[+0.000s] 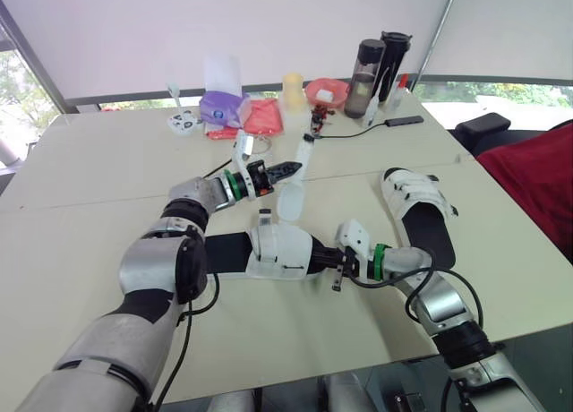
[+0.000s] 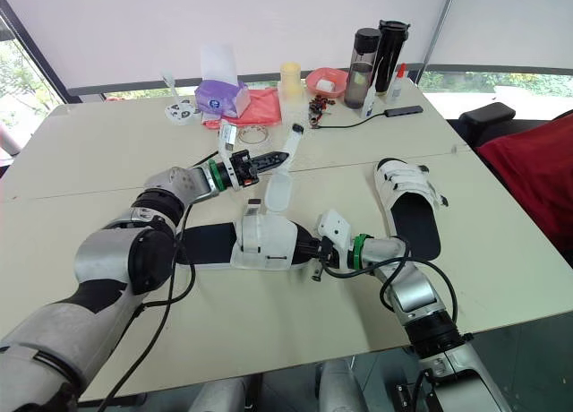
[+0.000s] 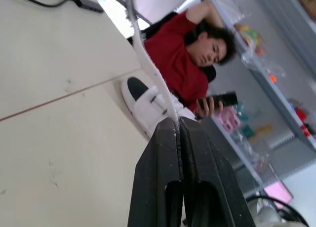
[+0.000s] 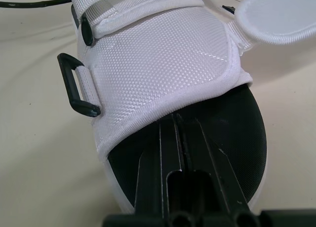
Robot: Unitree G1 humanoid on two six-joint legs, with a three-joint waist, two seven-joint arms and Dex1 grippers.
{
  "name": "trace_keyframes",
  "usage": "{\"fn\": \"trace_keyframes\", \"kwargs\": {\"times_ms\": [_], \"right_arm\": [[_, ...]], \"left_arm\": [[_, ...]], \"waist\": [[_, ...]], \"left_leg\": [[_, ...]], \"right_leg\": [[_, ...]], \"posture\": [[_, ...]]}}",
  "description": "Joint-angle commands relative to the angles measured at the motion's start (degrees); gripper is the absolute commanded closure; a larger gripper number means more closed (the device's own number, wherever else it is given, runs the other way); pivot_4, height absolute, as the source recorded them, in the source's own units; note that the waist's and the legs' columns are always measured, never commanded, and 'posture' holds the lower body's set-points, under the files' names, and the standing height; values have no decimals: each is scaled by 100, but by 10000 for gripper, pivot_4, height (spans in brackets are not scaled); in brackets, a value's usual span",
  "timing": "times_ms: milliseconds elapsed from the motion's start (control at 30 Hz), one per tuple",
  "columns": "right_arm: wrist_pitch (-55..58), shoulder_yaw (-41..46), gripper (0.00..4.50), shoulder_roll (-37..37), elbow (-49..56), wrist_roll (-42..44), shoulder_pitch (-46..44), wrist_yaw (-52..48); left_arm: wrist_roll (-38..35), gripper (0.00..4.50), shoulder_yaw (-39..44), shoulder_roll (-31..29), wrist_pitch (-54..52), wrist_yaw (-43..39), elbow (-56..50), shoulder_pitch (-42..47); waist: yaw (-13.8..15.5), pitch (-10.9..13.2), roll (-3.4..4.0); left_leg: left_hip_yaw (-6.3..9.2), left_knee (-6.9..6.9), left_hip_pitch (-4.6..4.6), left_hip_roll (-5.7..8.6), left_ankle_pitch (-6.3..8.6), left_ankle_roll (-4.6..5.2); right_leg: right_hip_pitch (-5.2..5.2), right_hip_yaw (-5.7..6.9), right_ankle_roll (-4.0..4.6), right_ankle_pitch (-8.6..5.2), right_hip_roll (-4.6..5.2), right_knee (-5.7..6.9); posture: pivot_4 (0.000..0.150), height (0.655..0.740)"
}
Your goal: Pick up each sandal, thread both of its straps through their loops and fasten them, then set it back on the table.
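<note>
Pinning the open sandal (image 1: pixel 279 251) flat near the middle of the worktop (image 1: pixel 89 161), right jaws together and tucked under its toe upper, while my left jaws clamp its loose strap (image 1: pixel 289 200) and hold it raised, presumably to feed the loop (image 4: pixel 74 86).

Left end effector (image 1: pixel 291 169), right (image 1: pixel 320 253): closed.

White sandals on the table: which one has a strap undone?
The left white fabric sandal: the left gripper pinches its loose white strap aloft. The other sandal, to the right, has straps lying across it.
</note>
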State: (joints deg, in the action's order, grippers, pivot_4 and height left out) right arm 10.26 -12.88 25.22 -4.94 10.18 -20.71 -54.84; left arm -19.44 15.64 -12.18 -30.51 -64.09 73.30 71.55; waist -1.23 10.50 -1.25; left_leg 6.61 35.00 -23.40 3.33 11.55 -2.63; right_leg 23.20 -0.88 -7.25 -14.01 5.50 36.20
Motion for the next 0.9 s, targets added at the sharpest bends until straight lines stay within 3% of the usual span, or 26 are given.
{"fn": "trace_keyframes", "kwargs": {"times_ms": [33,200,333,467,600,733,800,900], "right_arm": [[-4,-38,45000,19,-115,-106,120,46],[-44,21,45000,110,-103,-79,250,21],[-66,12,45000,155,-100,-76,303,-29],[-170,-22,45000,154,-248,-133,243,-78],[-274,-14,45000,114,-398,-165,193,-63],[-357,-35,45000,77,-490,-197,185,-51],[-413,-49,45000,67,-543,-219,172,-40],[-453,-62,45000,54,-592,-225,147,-31]], "left_arm": [[156,44282,-199,8,1056,-413,-674,-47],[928,44282,-1270,-30,2796,-897,-2227,-981],[1073,44282,-1588,-97,3295,-792,-2907,-1371],[1908,44282,-2160,-566,6434,-668,-3096,-2068],[2717,44282,-2407,-888,9007,313,-2589,-2022],[3906,44282,-2455,-1227,10792,1428,-2121,-1892],[4876,44282,-2045,-1297,11517,2280,-2146,-1835],[6609,44282,-1896,-1487,11600,4034,-2534,-1771]], "waist": [[1,0,0],[18,-5,8],[63,-4,6],[34,-9,14],[63,-10,13],[61,-11,14],[61,-11,14],[59,-11,14]], "left_leg": [[0,0,0,0,0,0],[-2,-1,1,-1,1,-1],[-1,2,1,0,1,-1],[-3,5,4,-1,1,-1],[-3,0,8,-3,1,-1],[-4,9,9,-1,1,0],[-4,8,10,-1,1,0],[-4,8,10,0,1,1]], "right_leg": [[0,0,0,0,0,0],[-1,-5,3,2,1,-1],[-4,-7,4,2,2,-3],[-8,-9,7,5,3,-7],[-6,-12,10,6,3,-8],[-13,-12,16,10,4,-9],[-13,-12,14,11,3,-8],[-13,-11,7,14,3,-7]], "posture": [[1500,7400],[1500,7400],[1500,7400],[1500,7400],[1500,7400],[1500,7400],[1500,7400],[1500,7400]]}}
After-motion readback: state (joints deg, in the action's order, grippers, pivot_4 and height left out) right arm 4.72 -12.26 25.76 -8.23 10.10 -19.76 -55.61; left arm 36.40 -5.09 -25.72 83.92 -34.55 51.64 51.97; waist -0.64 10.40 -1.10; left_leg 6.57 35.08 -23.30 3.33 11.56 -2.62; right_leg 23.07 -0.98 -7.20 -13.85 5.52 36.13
